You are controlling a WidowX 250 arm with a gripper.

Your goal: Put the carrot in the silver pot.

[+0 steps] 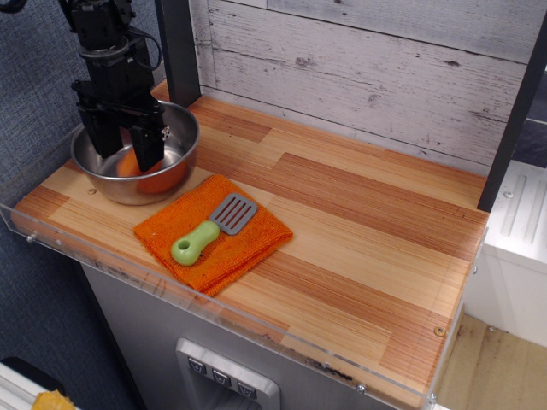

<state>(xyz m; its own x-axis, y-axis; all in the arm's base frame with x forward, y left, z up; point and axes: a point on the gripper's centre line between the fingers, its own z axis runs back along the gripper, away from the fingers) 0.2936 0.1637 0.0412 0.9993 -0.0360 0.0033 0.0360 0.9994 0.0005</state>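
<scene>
The black arm hangs straight down at the far left, wrist vertical. Its pincer [126, 145] points downward, the two dark fingers [149, 145] spread apart with a clear gap between them.

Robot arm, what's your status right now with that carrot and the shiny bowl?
Gripper open, fingers spread over the silver pot. Carrot lies inside, released. Nothing in the way.
</scene>
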